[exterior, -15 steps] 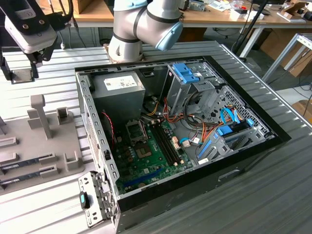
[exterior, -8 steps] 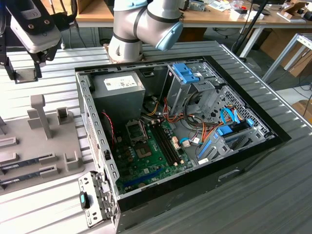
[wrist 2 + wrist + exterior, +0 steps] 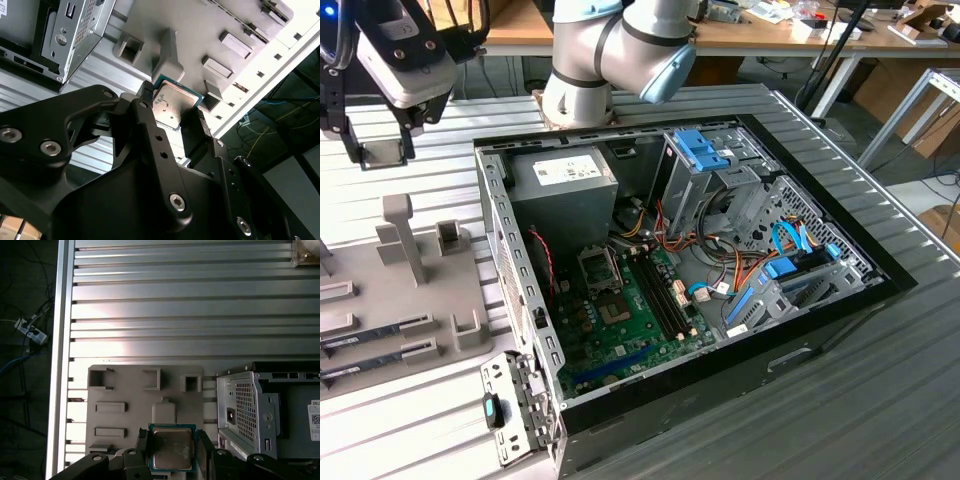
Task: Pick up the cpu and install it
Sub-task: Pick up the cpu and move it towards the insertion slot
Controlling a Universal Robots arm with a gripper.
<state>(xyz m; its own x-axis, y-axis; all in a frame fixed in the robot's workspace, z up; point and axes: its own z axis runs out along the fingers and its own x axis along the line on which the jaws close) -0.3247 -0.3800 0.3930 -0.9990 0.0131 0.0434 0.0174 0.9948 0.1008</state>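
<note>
Now clamped: cpu [image 3: 171, 449] (shiny metal square).

Small flat square cpu [image 3: 171, 449], shiny silver-grey metal top with a thin blue-green rim showing around it. Clamped on two opposite edges between the dark fingers [image 3: 205, 450] of the gripper [image 3: 172, 454], metal top turned toward the camera in both wrist views. Held in the air, level, above the grey parts tray [image 3: 125, 390], near its small upright post.
</note>
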